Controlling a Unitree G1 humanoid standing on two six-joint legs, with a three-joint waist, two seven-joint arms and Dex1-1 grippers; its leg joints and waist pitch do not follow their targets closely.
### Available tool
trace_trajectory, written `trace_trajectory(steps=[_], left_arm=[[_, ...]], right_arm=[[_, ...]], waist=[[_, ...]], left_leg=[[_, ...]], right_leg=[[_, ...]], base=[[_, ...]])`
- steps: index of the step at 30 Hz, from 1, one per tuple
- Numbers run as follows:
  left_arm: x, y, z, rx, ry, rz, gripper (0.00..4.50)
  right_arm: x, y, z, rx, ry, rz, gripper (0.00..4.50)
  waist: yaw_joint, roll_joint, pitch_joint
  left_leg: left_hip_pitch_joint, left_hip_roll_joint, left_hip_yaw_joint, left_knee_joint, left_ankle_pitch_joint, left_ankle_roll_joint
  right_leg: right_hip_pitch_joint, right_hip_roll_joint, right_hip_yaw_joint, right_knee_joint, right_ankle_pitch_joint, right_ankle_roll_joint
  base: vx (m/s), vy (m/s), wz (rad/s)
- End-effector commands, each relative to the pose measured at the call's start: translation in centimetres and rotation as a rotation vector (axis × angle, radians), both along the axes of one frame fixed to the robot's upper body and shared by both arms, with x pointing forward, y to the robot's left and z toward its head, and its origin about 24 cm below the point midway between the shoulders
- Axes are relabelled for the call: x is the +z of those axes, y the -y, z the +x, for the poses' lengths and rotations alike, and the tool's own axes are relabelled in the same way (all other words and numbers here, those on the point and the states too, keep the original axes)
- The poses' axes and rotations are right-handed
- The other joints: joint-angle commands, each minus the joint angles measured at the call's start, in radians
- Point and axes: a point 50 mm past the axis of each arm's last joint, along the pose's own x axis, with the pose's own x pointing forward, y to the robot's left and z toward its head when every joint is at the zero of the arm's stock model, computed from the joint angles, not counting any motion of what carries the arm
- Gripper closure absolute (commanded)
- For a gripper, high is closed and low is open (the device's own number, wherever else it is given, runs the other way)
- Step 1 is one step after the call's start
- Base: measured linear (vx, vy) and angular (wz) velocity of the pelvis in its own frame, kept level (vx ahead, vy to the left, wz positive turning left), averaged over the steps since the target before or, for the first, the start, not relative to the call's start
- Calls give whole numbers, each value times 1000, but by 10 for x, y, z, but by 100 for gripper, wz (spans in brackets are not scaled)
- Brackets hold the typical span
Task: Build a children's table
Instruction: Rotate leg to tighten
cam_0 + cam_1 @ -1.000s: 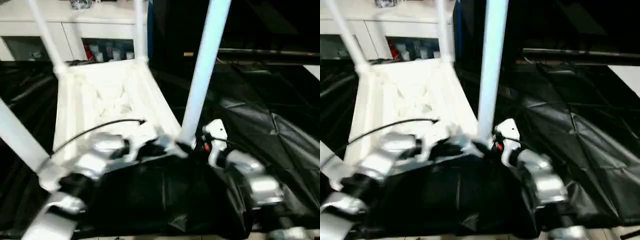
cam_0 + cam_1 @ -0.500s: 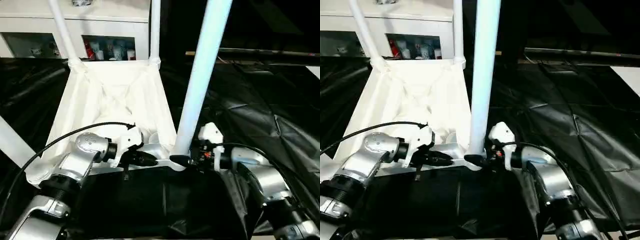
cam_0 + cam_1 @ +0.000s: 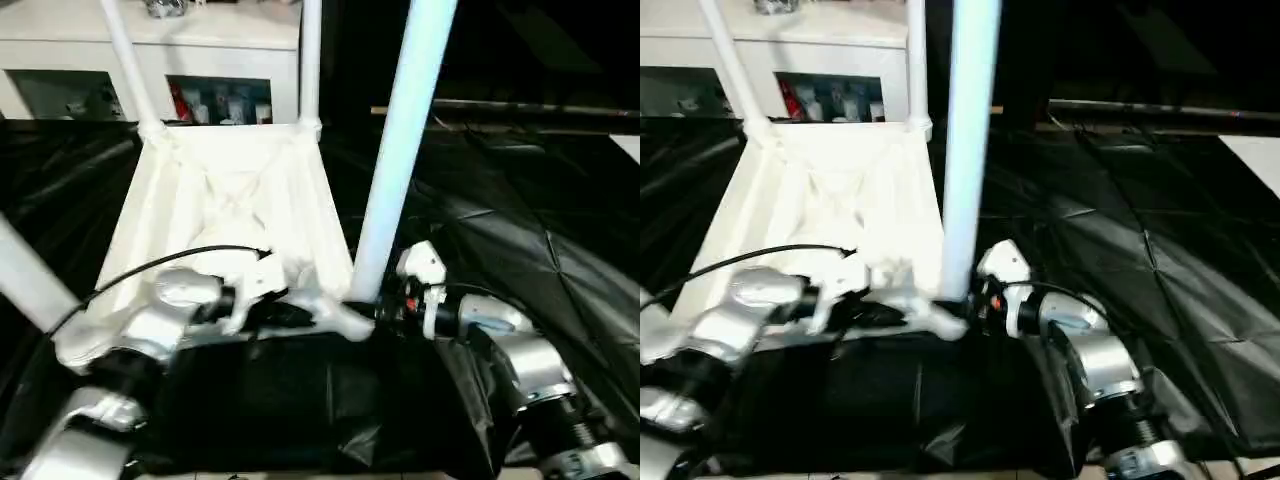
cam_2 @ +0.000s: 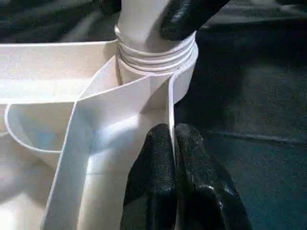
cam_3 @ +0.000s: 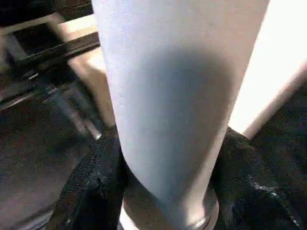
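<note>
The children's table [image 3: 225, 205] lies upside down on the black-covered work table [image 3: 520, 240], legs pointing up. Both silver forearms reach in level toward its near right corner socket [image 4: 180, 72]. The left gripper [image 4: 173, 143] pinches the rim beside that socket, fingers pressed together. The right gripper [image 5: 163, 182] clasps the near leg [image 3: 400, 150] just above the socket; its wrist view shows a finger on either side.

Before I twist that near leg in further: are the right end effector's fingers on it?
Touching. In the right wrist view, both black fingers press against the white leg on either side, just above its threaded base, with no gap.
</note>
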Motion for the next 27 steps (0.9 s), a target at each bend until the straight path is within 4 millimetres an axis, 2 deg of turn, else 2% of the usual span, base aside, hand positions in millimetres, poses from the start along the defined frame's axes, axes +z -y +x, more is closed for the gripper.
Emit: trace_trajectory(steps=[1, 3, 4, 5, 6, 7, 8, 9, 10, 12, 13, 14, 15, 16, 17, 19, 20, 21, 22, 23, 24, 25, 26, 27], left_arm=[[-23, 8, 1, 162, -38, 22, 450], [-24, 22, 4, 186, -23, 18, 450], [-24, 26, 6, 196, -18, 17, 450], [-22, 44, 10, 236, 1, 10, 450], [-22, 44, 10, 236, 1, 10, 450], [-21, 51, 12, 251, 10, 7, 450], [-18, 65, 13, 260, 18, -3, 450], [-17, 68, 13, 257, 25, -1, 450], [-15, 72, 14, 248, 39, 7, 450], [-14, 72, 14, 240, 41, 10, 450], [-14, 72, 14, 227, 38, 11, 450], [-13, 69, 13, 215, 35, 14, 450], [-13, 68, 13, 209, 33, 17, 450], [-13, 65, 13, 196, 29, 21, 450], [-12, 61, 12, 174, 20, 25, 450], [-12, 57, 11, 157, 10, 30, 450], [-11, 50, 8, 122, -3, 28, 450], [-10, 44, 6, 92, -18, 29, 450], [-9, 36, 2, 39, -35, 22, 450], [-8, 34, 1, 25, -41, 20, 450], [-8, 34, 1, 19, -44, 18, 450], [-6, 26, -4, -35, -62, 4, 450], [-5, 22, -7, -55, -75, 5, 450], [-4, 17, -9, -78, -91, 3, 450]], right_arm=[[-21, -6, -4, -152, -86, -9, 241], [-25, -11, -3, -263, -107, 7, 241], [-27, -12, -2, -296, -114, 10, 242], [-30, -20, -1, -386, -124, 1, 242], [-30, -20, -1, -386, -124, 1, 243], [-30, -24, -1, -414, -119, -8, 243], [-29, -31, 1, -465, -116, -6, 243], [-28, -34, 2, -463, -104, -10, 243], [-25, -39, 3, -446, -76, -18, 243], [-22, -41, 4, -425, -63, -14, 243], [-19, -44, 4, -389, -47, 8, 243], [-15, -45, 3, -349, -39, 43, 243], [-12, -46, 3, -327, -34, 66, 210], [-9, -45, 2, -297, -25, 78, 176], [-6, -42, 2, -259, -12, 86, 176], [-3, -39, 2, -234, 1, 81, 175], [0, -32, 3, -193, 1, 82, 155], [2, -25, 1, -140, -5, 72, 139], [4, -16, -1, -76, -9, 51, 131], [5, -14, -1, -60, -10, 45, 129], [5, -13, -2, -54, -10, 42, 129], [9, -3, -4, 11, -18, 38, 129], [10, 1, -6, 37, -23, 37, 129], [12, 5, -7, 70, -30, 36, 129]], waist=[[0, -10, -35], [-5, -11, -33], [-6, -11, -33], [-9, -11, -32], [-10, -5, -31], [-13, -6, -32], [-16, -3, -31], [-19, 0, -29], [-22, 3, -30], [-29, 8, -29], [-32, 10, -31], [-34, 11, -33], [-34, 9, -33], [-31, 7, -34], [-31, 6, -34], [-26, 3, -36], [-24, 2, -39], [-20, -1, -43], [-14, -1, -42], [-12, 1, -41], [-12, -2, -38], [-11, -2, -36], [-8, -3, -41], [-8, -3, -41]], left_leg=[[11, 52, -36, -73, -379, -14], [15, 48, -38, -73, -407, -22], [17, 48, -41, -73, -422, -25], [15, 48, -43, -75, -424, -24], [24, 48, -44, -74, -447, -29], [32, 45, -45, -71, -478, -24], [28, 46, -46, -75, -483, -25], [32, 46, -48, -78, -509, -30], [36, 47, -51, -80, -539, -32], [32, 48, -54, -87, -570, -30], [34, 51, -56, -89, -583, -30], [31, 51, -57, -91, -582, -28], [24, 53, -57, -95, -569, -26], [23, 52, -53, -94, -557, -20], [22, 52, -51, -93, -548, -16], [14, 54, -49, -94, -503, 0], [5, 56, -47, -95, -450, 7], [1, 56, -42, -92, -399, 17], [4, 57, -36, -88, -368, 33], [6, 58, -34, -86, -362, 37], [2, 57, -32, -84, -357, 40], [4, 58, -33, -83, -362, 33], [4, 58, -32, -80, -342, 33], [4, 58, -32, -80, -342, 33]], right_leg=[[18, -64, 35, -104, -572, -122], [8, -63, 32, -115, -643, -87], [8, -66, 29, -121, -678, -72], [9, -65, 28, -122, -682, -66], [2, -63, 25, -129, -692, -64], [0, -62, 17, -137, -704, -55], [3, -61, 17, -137, -694, -56], [-1, -58, 11, -142, -691, -53], [0, -58, 6, -145, -682, -53], [8, -57, 1, -146, -644, -57], [11, -60, -1, -146, -617, -65], [16, -61, -2, -145, -599, -70], [21, -64, 1, -142, -566, -78], [19, -66, 5, -140, -551, -87], [18, -68, 7, -140, -547, -92], [26, -73, 13, -133, -517, -106], [31, -73, 17, -124, -466, -124], [35, -72, 20, -116, -407, -143], [34, -72, 22, -114, -376, -160], [32, -71, 24, -113, -372, -166], [32, -71, 26, -111, -382, -171], [30, -73, 26, -112, -416, -172], [33, -72, 27, -106, -403, -175], [33, -72, 27, -106, -403, -175]], base=[[-53, 5, -1], [-26, 5, -1], [0, 0, 0], [0, 0, 0], [0, 0, 0], [0, 0, 0], [0, 0, 0], [0, 0, 0], [0, 0, 0], [0, 0, 0], [0, 0, 0], [0, 0, 0], [0, 0, 0], [0, 0, 0], [0, 0, 0], [0, 0, 0], [0, 0, 0], [0, 0, 0], [0, 0, 0], [0, 0, 0], [33, -56, 4], [33, -56, 4], [42, -55, 2], [54, -48, 4]])
